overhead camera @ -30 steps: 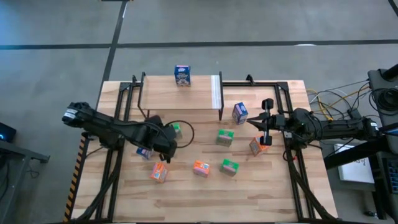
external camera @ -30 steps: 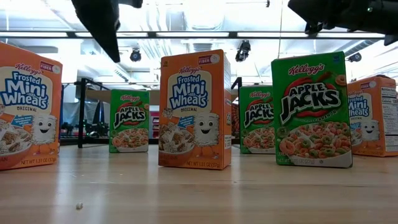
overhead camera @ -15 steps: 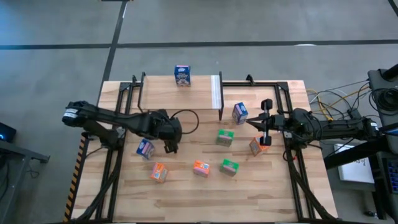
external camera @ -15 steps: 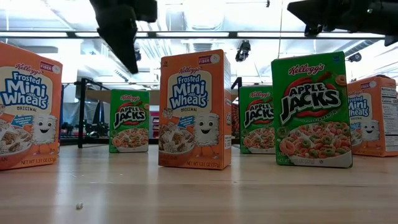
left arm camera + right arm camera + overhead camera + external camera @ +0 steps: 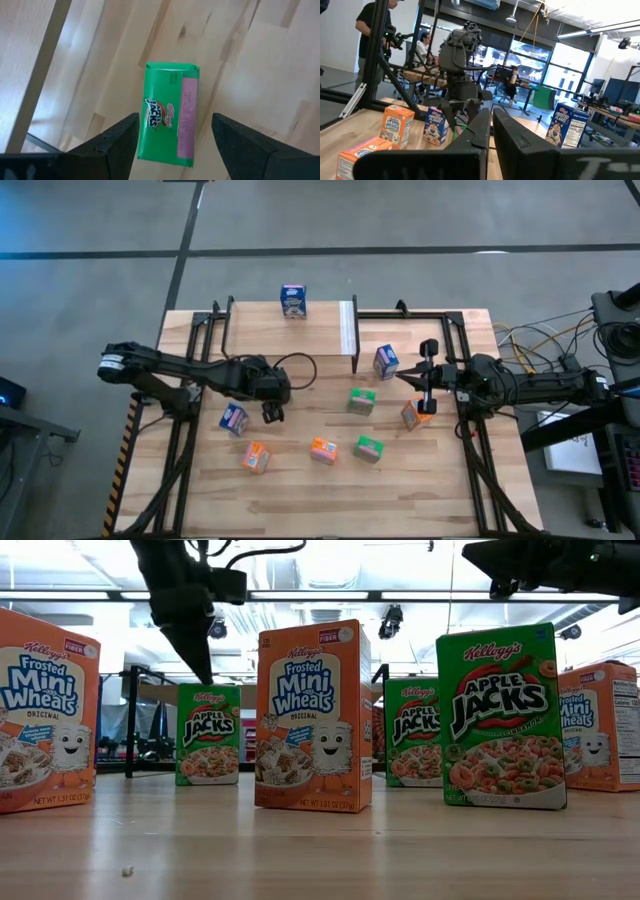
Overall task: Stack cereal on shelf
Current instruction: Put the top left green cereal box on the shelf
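Only one blue box (image 5: pixel 293 301) stands on the shelf (image 5: pixel 320 330); the rest wait. The left claw (image 5: pixel 270 413), spread and empty, hangs over a green box (image 5: pixel 169 118) at the table's (image 5: pixel 300 490) nine o'clock; the right claw (image 5: pixel 428 376), pinched shut and empty, idles at three o'clock.

Seen level across a light wooden tabletop (image 5: pixel 320 850), six mini cereal boxes stand upright: an orange Frosted Mini Wheats box (image 5: pixel 313 716) at the centre, a large green Apple Jacks box (image 5: pixel 500 717) at 3 o'clock, and another orange box (image 5: pixel 47 710) cut off at 9 o'clock. Two smaller-looking green Apple Jacks boxes stand farther back, one (image 5: pixel 208 734) left of centre and one (image 5: pixel 412 732) right of it, with part of a further orange box (image 5: pixel 598 726) at the far right edge. The left gripper (image 5: pixel 190 615) hangs from 11 o'clock, its dark tip pointing down above the left rear green box, while the right arm (image 5: pixel 560 565) shows as a dark shape at 1 o'clock.
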You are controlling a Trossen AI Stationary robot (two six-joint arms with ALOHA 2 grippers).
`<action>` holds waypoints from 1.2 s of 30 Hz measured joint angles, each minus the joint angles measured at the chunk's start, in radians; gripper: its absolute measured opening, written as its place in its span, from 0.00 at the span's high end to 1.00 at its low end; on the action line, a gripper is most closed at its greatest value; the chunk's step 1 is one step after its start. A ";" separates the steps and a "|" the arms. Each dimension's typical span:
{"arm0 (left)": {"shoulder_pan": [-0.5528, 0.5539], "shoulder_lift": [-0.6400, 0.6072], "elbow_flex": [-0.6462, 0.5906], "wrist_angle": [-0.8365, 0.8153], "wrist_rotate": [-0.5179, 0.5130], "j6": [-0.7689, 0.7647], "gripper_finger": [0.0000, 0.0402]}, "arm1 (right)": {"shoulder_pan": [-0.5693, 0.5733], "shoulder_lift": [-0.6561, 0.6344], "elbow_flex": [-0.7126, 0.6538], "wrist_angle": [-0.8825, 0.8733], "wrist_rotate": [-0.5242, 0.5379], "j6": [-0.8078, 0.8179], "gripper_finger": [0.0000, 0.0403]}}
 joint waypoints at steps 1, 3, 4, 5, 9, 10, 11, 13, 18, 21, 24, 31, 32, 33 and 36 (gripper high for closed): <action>0.000 0.000 -0.006 0.008 0.000 0.003 0.42 | 0.000 0.000 0.000 0.000 0.000 0.000 0.97; 0.002 0.000 -0.018 0.021 0.001 0.008 0.42 | 0.000 0.000 0.000 0.000 0.000 0.000 0.97; 0.003 0.000 -0.023 0.024 0.000 0.010 0.42 | 0.000 0.000 0.000 0.000 0.000 0.000 0.97; 0.006 0.000 -0.030 0.031 0.001 0.013 0.42 | 0.000 0.000 0.000 0.000 0.000 0.000 0.97; 0.018 0.000 -0.038 0.055 0.000 0.024 0.42 | 0.000 0.000 0.000 0.000 0.000 0.000 0.97; 0.020 0.000 -0.038 0.059 0.000 0.029 0.42 | 0.000 0.000 0.000 0.000 0.000 0.000 0.97; 0.023 0.000 -0.039 0.060 0.001 0.031 0.42 | 0.000 0.000 0.000 0.000 0.000 0.000 0.97; 0.025 0.000 -0.039 0.062 0.000 0.036 0.42 | 0.000 0.000 0.000 0.000 0.000 0.000 0.97; 0.030 -0.002 -0.039 0.062 0.001 0.049 0.42 | 0.000 0.000 0.000 0.000 0.000 0.000 0.97; 0.034 -0.002 -0.042 0.060 0.001 0.049 0.42 | 0.000 0.000 0.000 0.000 0.000 0.000 0.97; 0.037 -0.002 -0.048 0.063 0.001 0.050 0.42 | 0.000 0.000 0.000 0.000 0.000 0.000 0.97; 0.037 -0.002 -0.097 0.124 0.036 0.049 0.42 | 0.000 0.000 0.000 -0.001 0.000 0.000 0.97; 0.037 -0.002 -0.105 0.129 0.047 0.050 0.42 | 0.000 0.000 0.000 -0.001 0.000 0.000 0.97; 0.037 -0.002 -0.109 0.130 0.053 0.049 0.43 | 0.000 0.000 0.000 -0.001 0.000 0.000 0.97; 0.036 -0.002 -0.109 0.133 0.053 0.049 0.46 | 0.000 0.000 0.000 -0.001 0.000 0.000 0.97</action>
